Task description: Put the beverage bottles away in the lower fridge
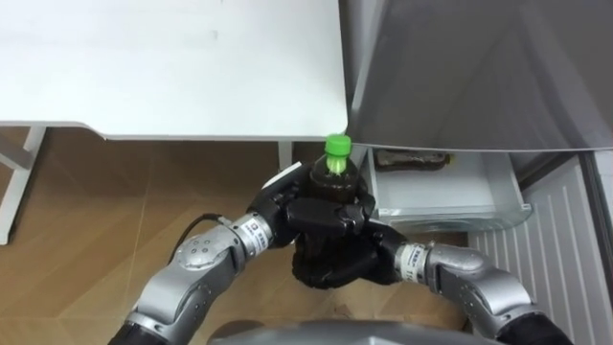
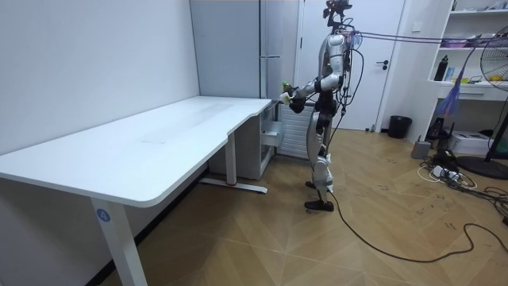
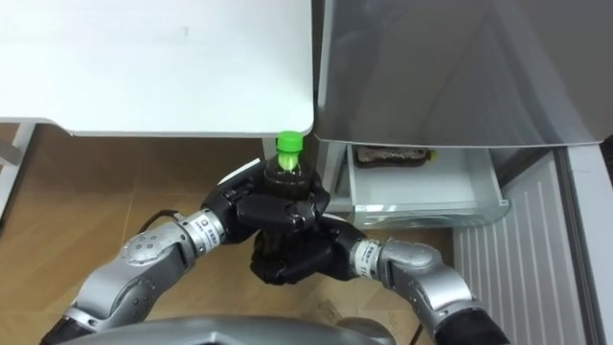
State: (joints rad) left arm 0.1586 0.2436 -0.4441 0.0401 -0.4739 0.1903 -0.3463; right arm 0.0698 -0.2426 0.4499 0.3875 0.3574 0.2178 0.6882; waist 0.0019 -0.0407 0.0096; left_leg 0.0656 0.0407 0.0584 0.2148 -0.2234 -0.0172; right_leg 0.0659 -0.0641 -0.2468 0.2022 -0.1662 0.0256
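A dark drink bottle [image 1: 331, 182] with a green cap [image 1: 337, 146] stands upright between both my hands, just in front of the fridge [image 1: 479, 67]. My left hand [image 1: 287, 206] is curled round its upper body, and my right hand [image 1: 350, 259] is wrapped round its lower part from below. The lower fridge drawer [image 1: 445, 192] is pulled open to the right of the bottle; something dark and flat [image 1: 410, 159] lies at its back. In the room view I stand at the desk's far end, facing the fridge [image 2: 238, 48], the bottle [image 2: 286, 90] held at chest height.
The white desk [image 1: 163, 67] fills the upper left, its corner close to the bottle. Its leg [image 1: 285, 153] stands just behind my left hand. A ribbed white panel [image 1: 565, 249] lies right of the drawer. Wood floor [image 1: 96, 211] spreads below the desk.
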